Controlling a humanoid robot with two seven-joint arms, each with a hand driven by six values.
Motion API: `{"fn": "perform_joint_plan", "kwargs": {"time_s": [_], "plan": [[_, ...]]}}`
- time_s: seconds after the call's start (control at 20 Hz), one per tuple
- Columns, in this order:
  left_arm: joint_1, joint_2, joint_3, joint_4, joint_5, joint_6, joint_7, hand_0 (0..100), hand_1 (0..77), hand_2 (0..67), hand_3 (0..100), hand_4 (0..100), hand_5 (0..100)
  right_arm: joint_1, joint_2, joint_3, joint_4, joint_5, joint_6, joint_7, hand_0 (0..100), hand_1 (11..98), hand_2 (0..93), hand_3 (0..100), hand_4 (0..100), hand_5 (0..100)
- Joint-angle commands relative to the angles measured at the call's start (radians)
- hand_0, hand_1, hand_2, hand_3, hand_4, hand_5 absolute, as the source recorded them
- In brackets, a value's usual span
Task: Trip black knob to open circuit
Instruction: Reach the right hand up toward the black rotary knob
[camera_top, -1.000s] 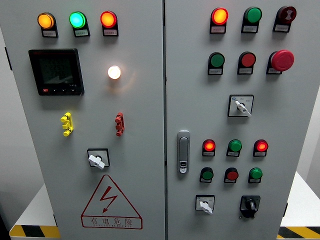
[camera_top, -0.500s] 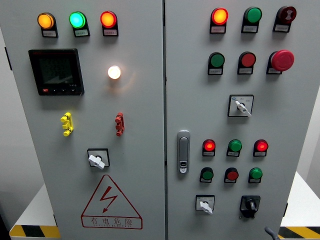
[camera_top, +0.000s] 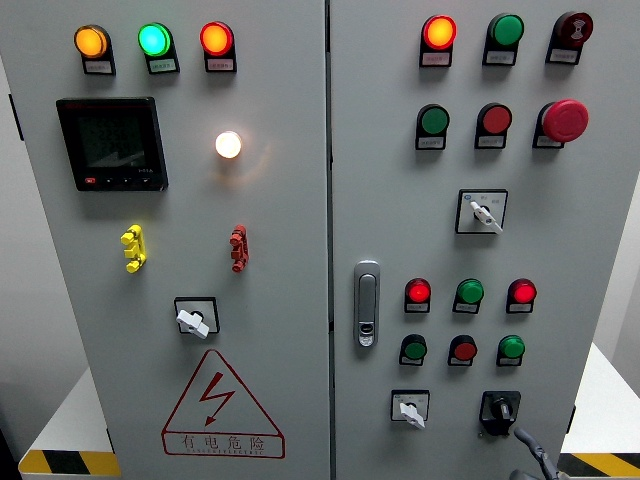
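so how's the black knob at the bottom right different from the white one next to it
The black rotary knob is dark all over on a black square plate, while the white-handled selector switch has a pale lever on a white-faced plate. The black knob's grip stands about upright; the white lever tilts down to the right. The black one sits further right, nearest the grey robot hand at the bottom edge. Both sit in the right door's bottom row, on similar-sized square plates.

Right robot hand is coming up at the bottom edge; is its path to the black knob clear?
Probably yes. The right robot hand sits just below and right of the black knob, with only bare panel between them and nothing blocking the way.
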Motion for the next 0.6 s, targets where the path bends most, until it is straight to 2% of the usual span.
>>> {"fn": "perform_joint_plan", "kwargs": {"time_s": [0.0,0.55], "plan": [[0.000,0.000,0.000,0.000,0.000,0.000,0.000,0,0.0,19.5,26,10,9,0.003,0.0000,0.001,-0.011,0.001,0.000,0.000,100,56.0,0.0,87,90,100],[0.001,0.000,0.000,0.000,0.000,0.000,0.000,0,0.0,19.5,26,10,9,0.052,0.0000,0.010,-0.069,0.014,0.003,-0.002,100,55.8,0.0,87,90,100]]}}
